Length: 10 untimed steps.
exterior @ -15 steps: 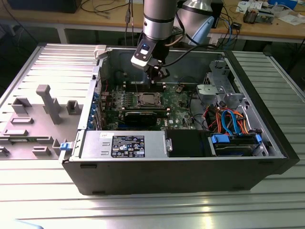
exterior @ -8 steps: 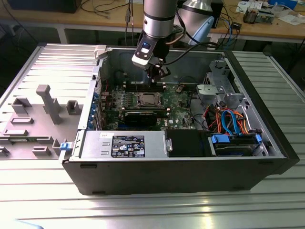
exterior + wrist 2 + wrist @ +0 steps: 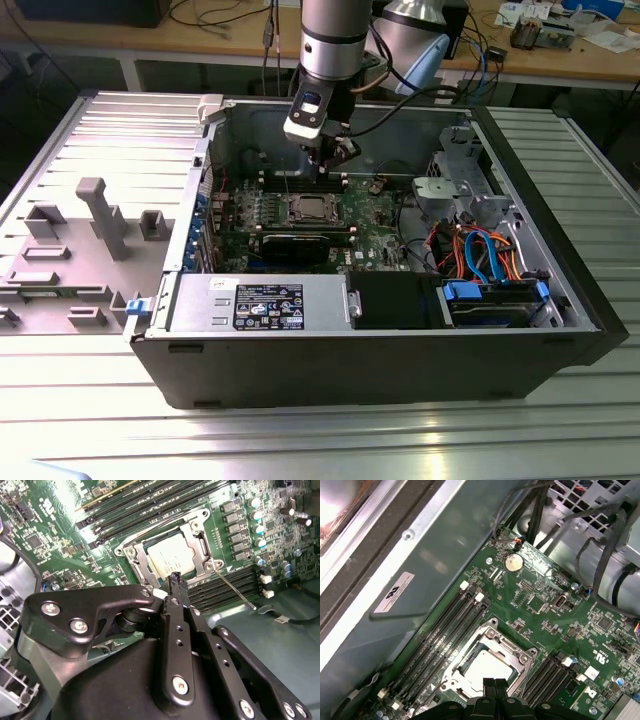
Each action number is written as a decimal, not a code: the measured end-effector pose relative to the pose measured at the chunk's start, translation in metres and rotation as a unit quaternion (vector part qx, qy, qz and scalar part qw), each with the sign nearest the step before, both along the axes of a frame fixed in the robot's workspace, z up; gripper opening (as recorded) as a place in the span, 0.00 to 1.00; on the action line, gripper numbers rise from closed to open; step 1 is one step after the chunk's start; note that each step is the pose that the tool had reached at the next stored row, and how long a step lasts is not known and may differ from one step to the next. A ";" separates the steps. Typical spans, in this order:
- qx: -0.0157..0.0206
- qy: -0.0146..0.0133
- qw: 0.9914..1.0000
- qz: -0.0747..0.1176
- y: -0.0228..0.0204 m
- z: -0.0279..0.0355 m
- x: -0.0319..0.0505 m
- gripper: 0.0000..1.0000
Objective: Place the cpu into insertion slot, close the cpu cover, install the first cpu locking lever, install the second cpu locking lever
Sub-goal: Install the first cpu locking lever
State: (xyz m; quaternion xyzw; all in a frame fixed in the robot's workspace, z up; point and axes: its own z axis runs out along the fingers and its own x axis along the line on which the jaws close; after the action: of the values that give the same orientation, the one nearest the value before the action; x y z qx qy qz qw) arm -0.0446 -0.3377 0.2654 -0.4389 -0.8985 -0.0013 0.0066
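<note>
The cpu [image 3: 172, 560] lies flat in the insertion slot [image 3: 134, 555] on the green board, its pale metal top showing through the window of the cpu cover [image 3: 196, 530]. The cover is down over it. A thin metal locking lever [image 3: 235, 587] sticks out free from one corner of the socket, across the memory slots. My gripper [image 3: 175, 578] hangs just above the socket's edge with its black fingertips pressed together and nothing between them. In the first wrist view the cpu [image 3: 485, 667] sits right beyond the gripper [image 3: 495, 682]. In the exterior view the gripper [image 3: 330, 160] hovers over the cpu [image 3: 305, 210].
The open computer case [image 3: 380, 360] lies on a ribbed metal table. Black memory slots [image 3: 440, 635] flank the socket. A grey drive cage [image 3: 460, 180] and coloured cables [image 3: 485, 250] crowd the exterior view's right. The power supply [image 3: 260, 305] sits at the front.
</note>
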 end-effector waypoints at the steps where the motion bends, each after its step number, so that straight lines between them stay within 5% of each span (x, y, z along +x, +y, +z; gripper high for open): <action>1: 0.000 0.000 1.000 0.000 0.0000 0.0000 0.0000 0.11; 10: 0.000 0.000 1.000 0.002 0.0000 0.0000 0.0000 0.11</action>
State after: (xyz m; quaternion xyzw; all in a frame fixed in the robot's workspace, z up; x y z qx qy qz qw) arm -0.0445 -0.3377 0.2654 -0.4367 -0.8996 -0.0013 0.0066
